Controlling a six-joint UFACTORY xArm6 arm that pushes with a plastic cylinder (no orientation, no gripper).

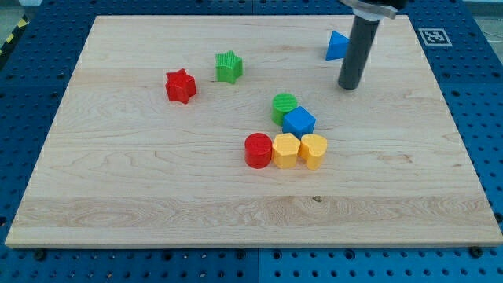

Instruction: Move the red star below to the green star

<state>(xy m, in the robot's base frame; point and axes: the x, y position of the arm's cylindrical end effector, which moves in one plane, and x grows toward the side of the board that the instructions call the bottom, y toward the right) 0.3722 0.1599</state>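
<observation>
The red star (181, 86) lies on the wooden board at the view's upper left. The green star (229, 67) sits just to its upper right, a small gap apart. My tip (348, 85) is at the view's upper right, far to the right of both stars. It touches no block. It stands just below and right of a blue triangle (336, 45).
A cluster lies mid-board: a green cylinder (284, 106), a blue cube (299, 122), a red cylinder (258, 150), a yellow hexagonal block (286, 149) and a yellow heart-like block (313, 150). The wooden board (118, 196) rests on a blue perforated table.
</observation>
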